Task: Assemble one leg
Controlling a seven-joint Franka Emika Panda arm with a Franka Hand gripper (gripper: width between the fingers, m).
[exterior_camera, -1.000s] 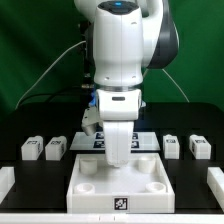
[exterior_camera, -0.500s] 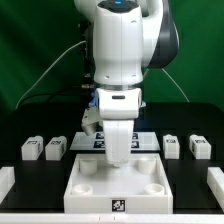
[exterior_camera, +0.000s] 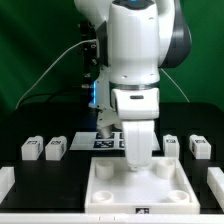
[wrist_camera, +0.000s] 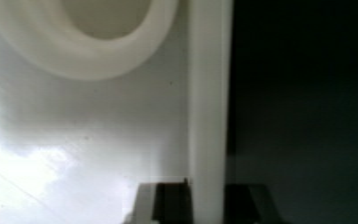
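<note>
Exterior view: the gripper (exterior_camera: 135, 167) stands at the 12 o'clock rim of the white panel (exterior_camera: 105, 200). In the wrist view its fingers (wrist_camera: 162, 203) straddle that rim and appear clamped on it. The legs rest untouched on the black table (exterior_camera: 35, 178): two at the gripper's 9 o'clock (exterior_camera: 31, 149) (exterior_camera: 55, 148), two at 3 o'clock (exterior_camera: 171, 146) (exterior_camera: 200, 148). The marker board (exterior_camera: 106, 142) lies at 11 o'clock.

A robotics lab; green backdrop (exterior_camera: 30, 50), black table (exterior_camera: 40, 176), tagged marker board (exterior_camera: 105, 143)
</note>
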